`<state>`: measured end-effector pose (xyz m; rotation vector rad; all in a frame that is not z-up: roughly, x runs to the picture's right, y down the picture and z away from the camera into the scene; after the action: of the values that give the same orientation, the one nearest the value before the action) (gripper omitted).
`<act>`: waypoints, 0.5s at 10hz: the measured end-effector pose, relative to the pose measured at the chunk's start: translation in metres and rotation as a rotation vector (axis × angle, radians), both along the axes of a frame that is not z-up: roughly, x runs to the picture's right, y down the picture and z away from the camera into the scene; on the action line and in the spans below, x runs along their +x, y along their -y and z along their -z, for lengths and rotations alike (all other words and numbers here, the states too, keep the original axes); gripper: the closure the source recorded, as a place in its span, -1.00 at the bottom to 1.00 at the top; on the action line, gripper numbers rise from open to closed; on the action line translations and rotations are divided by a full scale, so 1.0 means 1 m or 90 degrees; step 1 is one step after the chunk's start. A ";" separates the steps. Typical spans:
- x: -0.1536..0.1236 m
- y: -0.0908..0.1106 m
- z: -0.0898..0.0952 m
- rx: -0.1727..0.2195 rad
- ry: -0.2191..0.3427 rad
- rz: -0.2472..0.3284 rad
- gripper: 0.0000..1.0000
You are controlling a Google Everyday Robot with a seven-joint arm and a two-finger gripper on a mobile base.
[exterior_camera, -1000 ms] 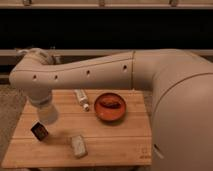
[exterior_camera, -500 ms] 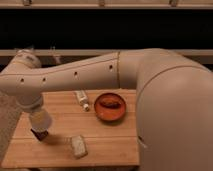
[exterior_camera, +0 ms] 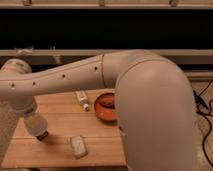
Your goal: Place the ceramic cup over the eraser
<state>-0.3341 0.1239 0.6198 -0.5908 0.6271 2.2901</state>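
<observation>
Now tool (exterior_camera: 39,131), white tapered cup (exterior_camera: 36,123), table's left

The arm (exterior_camera: 115,85) is bulky, smooth and cream-white, with rounded joints. Small dark holes dot its forearm. The gripper (exterior_camera: 36,122), at lower left, looks pale.

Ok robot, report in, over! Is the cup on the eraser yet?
Pincer low over table's left side, carrying the ceramic cup. Eraser peeking out beneath the cup's edge. Pale block and tube apart from it.
</observation>
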 end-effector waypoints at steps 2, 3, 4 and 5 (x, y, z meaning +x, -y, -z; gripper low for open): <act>-0.013 -0.008 -0.013 -0.003 0.000 0.013 0.84; -0.019 -0.016 -0.024 -0.006 -0.009 0.016 0.60; -0.023 -0.022 -0.031 -0.008 -0.014 0.016 0.44; -0.027 -0.029 -0.042 -0.012 -0.025 0.012 0.23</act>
<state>-0.3611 0.1525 0.6623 -0.5479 0.6705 2.2858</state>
